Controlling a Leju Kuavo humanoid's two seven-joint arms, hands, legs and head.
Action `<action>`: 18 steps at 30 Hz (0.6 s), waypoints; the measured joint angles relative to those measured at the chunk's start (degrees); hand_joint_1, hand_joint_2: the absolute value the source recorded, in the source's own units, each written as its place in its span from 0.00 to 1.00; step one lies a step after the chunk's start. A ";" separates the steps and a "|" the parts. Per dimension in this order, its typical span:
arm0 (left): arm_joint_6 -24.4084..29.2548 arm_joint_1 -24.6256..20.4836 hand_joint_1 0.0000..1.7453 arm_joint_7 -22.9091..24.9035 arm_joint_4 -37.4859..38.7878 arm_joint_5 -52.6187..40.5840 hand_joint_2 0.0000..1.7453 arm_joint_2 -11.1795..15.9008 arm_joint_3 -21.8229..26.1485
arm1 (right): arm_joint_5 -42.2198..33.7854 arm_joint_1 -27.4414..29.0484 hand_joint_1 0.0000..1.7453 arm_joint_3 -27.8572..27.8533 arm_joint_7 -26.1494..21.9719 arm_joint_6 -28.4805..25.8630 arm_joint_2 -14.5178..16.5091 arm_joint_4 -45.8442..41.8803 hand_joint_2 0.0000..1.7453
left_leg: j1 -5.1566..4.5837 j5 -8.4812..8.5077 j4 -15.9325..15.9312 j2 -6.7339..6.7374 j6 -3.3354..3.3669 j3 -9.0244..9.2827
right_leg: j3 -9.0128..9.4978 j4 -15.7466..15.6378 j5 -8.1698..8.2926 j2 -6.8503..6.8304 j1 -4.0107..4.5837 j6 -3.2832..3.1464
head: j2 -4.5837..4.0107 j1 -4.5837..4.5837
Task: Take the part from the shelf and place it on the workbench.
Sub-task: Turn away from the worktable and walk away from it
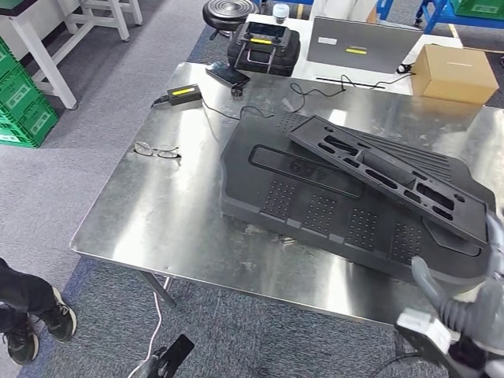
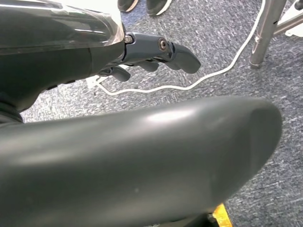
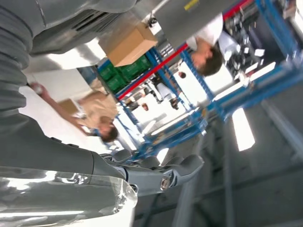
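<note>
Head view: part (image 1: 389, 175) lies tilted on a large black panel (image 1: 309, 197) on the tabletop (image 1: 178, 213), toward 3 o'clock — right hand (image 1: 476, 303) just beside it, fingers apart; left hand (image 2: 157, 49) fingers apart, holding nothing.

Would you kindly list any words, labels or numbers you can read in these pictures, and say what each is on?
No text can be read with confidence.
Large black part: raised characters in its recessed panel, too faint to make out.
Black power adapter: yellow label, too small.
Grey case: white and yellow labels, too small.
Black controller: yellow strip, blurred.
</note>
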 joint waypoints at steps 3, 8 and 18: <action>0.39 0.05 0.00 0.33 0.00 0.00 0.00 -0.08 -0.02 | -0.28 3.95 0.00 -1.39 -1.70 -1.45 4.33 -2.75 1.00 | -0.01 0.00 -0.01 0.01 0.00 0.00 | 0.00 0.00 -0.01 0.02 -0.01 -0.02 | 0.01 0.00; 0.57 0.06 0.00 0.44 0.00 0.09 0.00 -0.19 -0.02 | -1.27 7.31 0.00 -3.10 -3.28 -1.54 8.64 -5.18 1.00 | -0.09 0.00 0.00 0.04 0.00 0.02 | 0.02 -0.03 0.01 0.06 -0.08 0.01 | 0.01 0.02; 1.51 0.33 0.00 0.38 0.00 0.55 0.00 -0.19 0.04 | -4.83 11.79 0.00 -5.21 -8.21 -1.55 15.35 -7.15 1.00 | -0.69 -0.16 0.07 0.04 0.29 0.03 | 0.02 -0.07 -0.01 0.08 -0.64 0.40 | 0.01 0.01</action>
